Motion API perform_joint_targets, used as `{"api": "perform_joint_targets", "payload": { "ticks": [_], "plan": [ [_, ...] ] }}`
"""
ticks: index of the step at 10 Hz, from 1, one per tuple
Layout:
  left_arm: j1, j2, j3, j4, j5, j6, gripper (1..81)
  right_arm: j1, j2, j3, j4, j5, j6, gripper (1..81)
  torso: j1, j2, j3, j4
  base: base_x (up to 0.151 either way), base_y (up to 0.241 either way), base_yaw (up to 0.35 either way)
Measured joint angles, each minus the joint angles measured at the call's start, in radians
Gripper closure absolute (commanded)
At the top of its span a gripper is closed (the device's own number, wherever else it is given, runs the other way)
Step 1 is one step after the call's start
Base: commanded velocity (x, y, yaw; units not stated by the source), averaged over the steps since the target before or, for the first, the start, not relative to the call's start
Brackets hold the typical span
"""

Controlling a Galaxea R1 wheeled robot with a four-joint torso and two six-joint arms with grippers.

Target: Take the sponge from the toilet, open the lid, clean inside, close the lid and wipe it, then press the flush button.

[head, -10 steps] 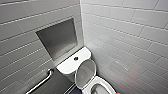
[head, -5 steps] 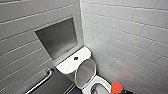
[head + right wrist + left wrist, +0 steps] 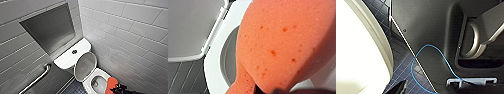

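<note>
The white toilet (image 3: 100, 75) stands in the corner with its lid (image 3: 85, 65) raised against the cistern (image 3: 71, 56), so the grey underside faces me. The round flush button (image 3: 74, 52) sits on the cistern top. My right gripper (image 3: 118, 89) is shut on the orange-red sponge (image 3: 111, 83), holding it at the bowl's near right edge. In the right wrist view the sponge (image 3: 280, 45) hangs just over the seat rim (image 3: 214, 62), with the lid (image 3: 193, 25) beyond. My left gripper (image 3: 400, 88) hangs low beside the toilet's white side (image 3: 358, 50), open and empty.
Grey tiled walls close in on both sides of the toilet. A metal panel (image 3: 50, 27) is set in the wall above the cistern, and a steel grab rail (image 3: 37, 78) runs along the left wall. The floor (image 3: 402, 62) is dark blue tile.
My right gripper has come down into the head view with the sponge, beside the bowl's right edge. The toilet and raised lid have not moved.
</note>
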Motion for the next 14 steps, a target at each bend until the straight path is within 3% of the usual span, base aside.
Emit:
{"api": "perform_joint_targets", "payload": {
  "ticks": [3, 6, 10, 11, 14],
  "plan": [
    [-0.008, 0.002, 0.0, 0.0, -0.003, 0.0, 1.0, 0.053, -0.002, -0.004, -0.001, -0.018, 0.0, 81.1, 0.0, 0.0, -0.041, 0.0, 0.0, 0.0, 0.0],
    [-0.01, 0.002, 0.001, 0.0, -0.004, 0.0, 1.0, 0.144, 0.007, 0.015, -0.001, -0.047, 0.0, 81.1, 0.001, 0.001, -0.039, 0.003, 0.0, 0.0, 0.0],
    [-0.009, 0.008, 0.001, 0.0, -0.003, 0.0, 1.0, 0.151, 0.075, -0.001, -0.006, -0.074, 0.0, 81.1, 0.001, 0.001, -0.04, 0.079, 0.0, 0.0, 0.0],
    [-0.009, 0.009, 0.002, 0.0, -0.003, 0.0, 1.0, 0.164, 0.074, -0.001, -0.007, -0.083, 0.0, 81.1, 0.001, 0.001, -0.04, 0.088, 0.0, 0.0, 0.0],
    [-0.01, 0.016, 0.004, 0.0, -0.004, 0.0, 1.0, 0.243, 0.06, -0.011, -0.006, -0.105, 0.0, 81.1, 0.001, 0.001, -0.042, 0.087, 0.0, 0.0, 0.0]
  ]
}}
